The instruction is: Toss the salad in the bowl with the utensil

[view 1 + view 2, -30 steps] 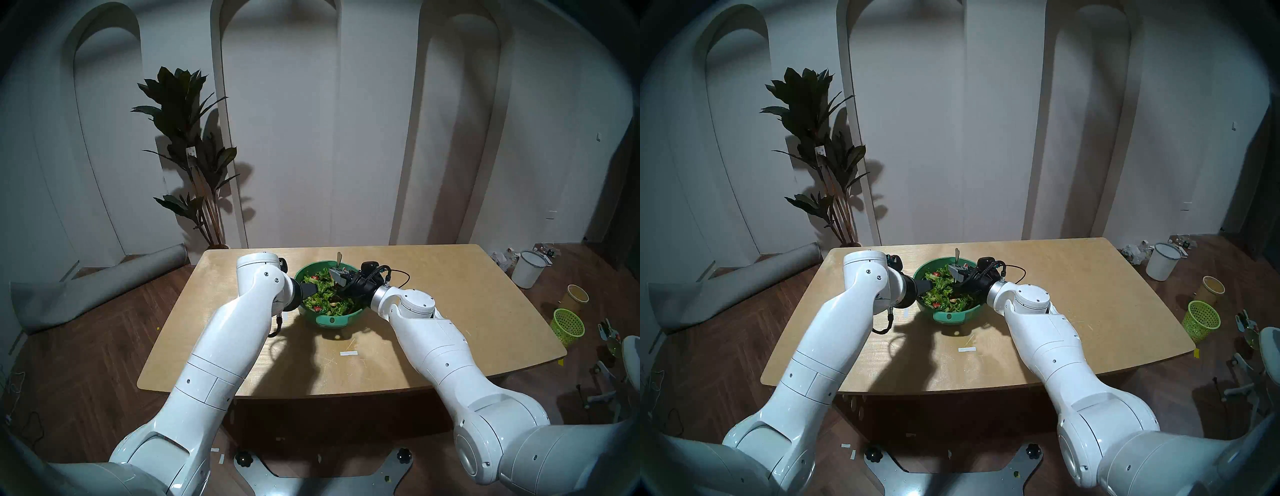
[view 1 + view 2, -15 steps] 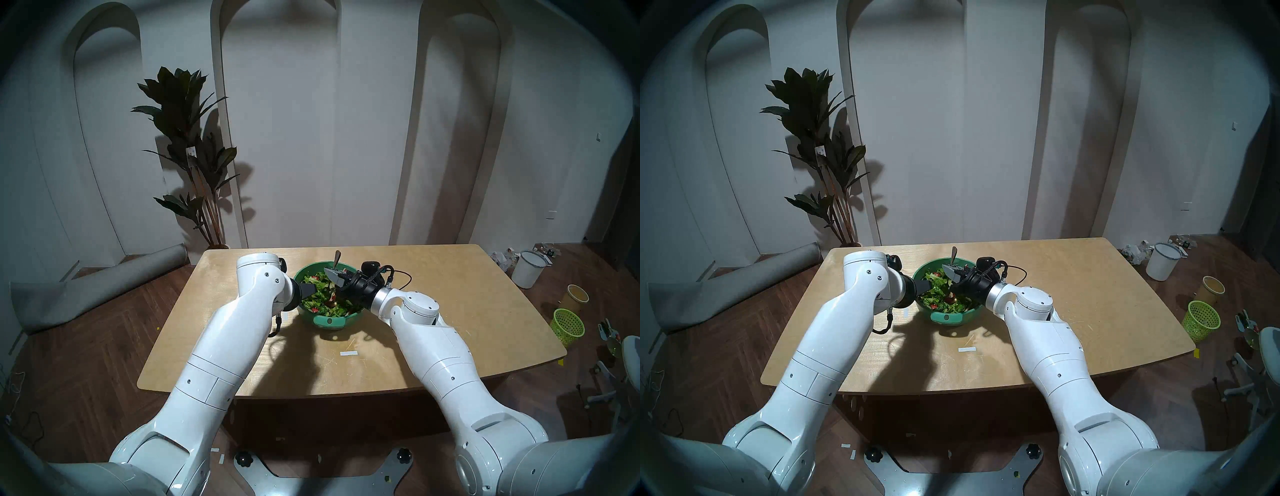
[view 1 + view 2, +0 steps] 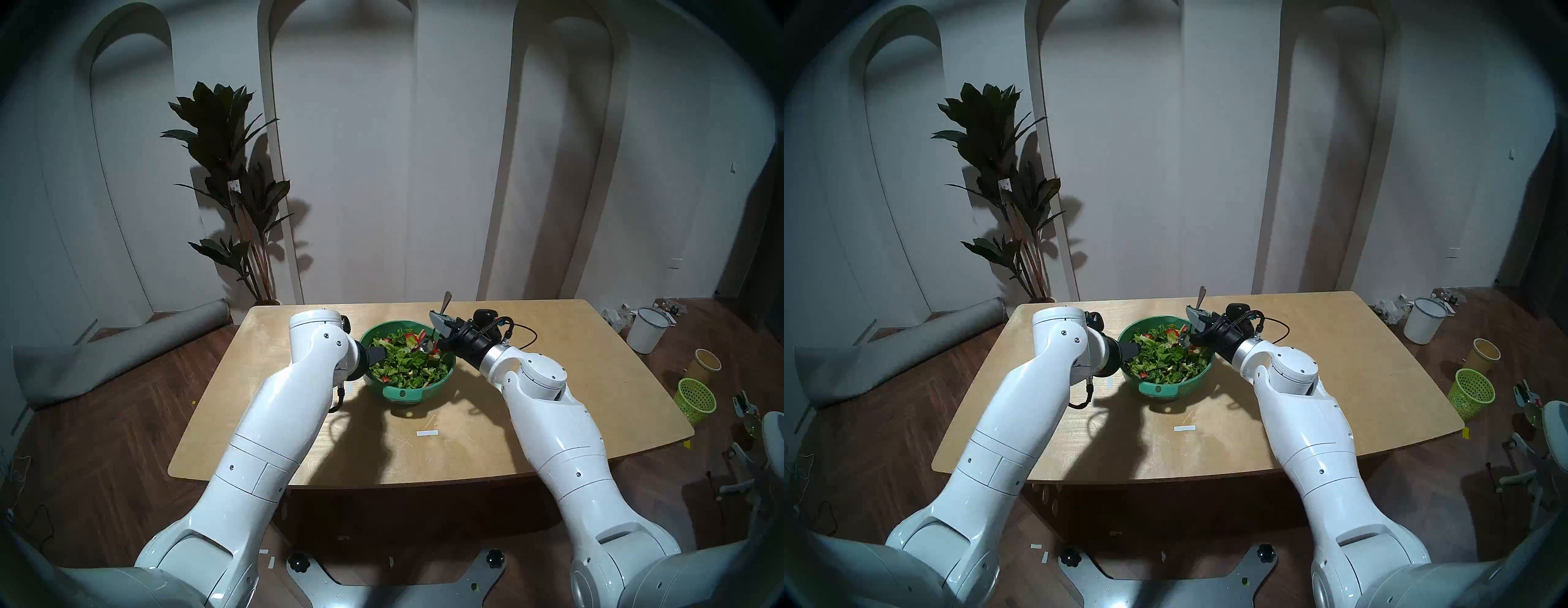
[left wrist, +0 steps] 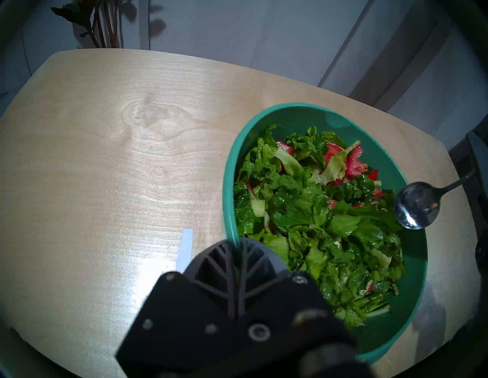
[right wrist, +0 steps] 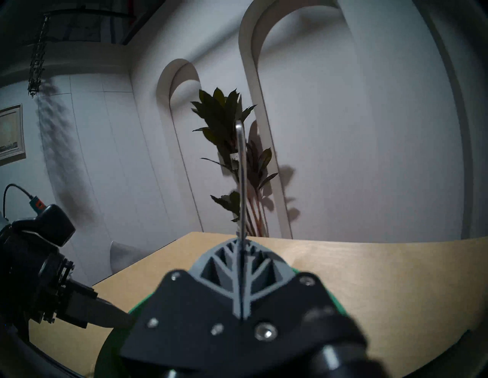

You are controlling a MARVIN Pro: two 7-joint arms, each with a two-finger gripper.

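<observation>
Mid-toss, the right claw (image 3: pixel 438 326) pinches the spoon (image 4: pixel 417 205) above the salad (image 4: pixel 311 224), the left claw (image 4: pixel 239 253) clamps the bowl (image 4: pixel 412 311) rim, the spoon now rising.

The pale wooden worktop (image 3: pixel 530 382) lies bare on the far side and to the right of the deep teal-green plastic bowl (image 3: pixel 403 392). At the bowl's left rim the left gripper (image 4: pixel 237 244), fingers closed on it, blocks that side. The shiny metal spoon (image 4: pixel 418 207) in the right gripper (image 5: pixel 240 245) hangs over the right rim, above the chopped green salad (image 4: pixel 317 224).
</observation>
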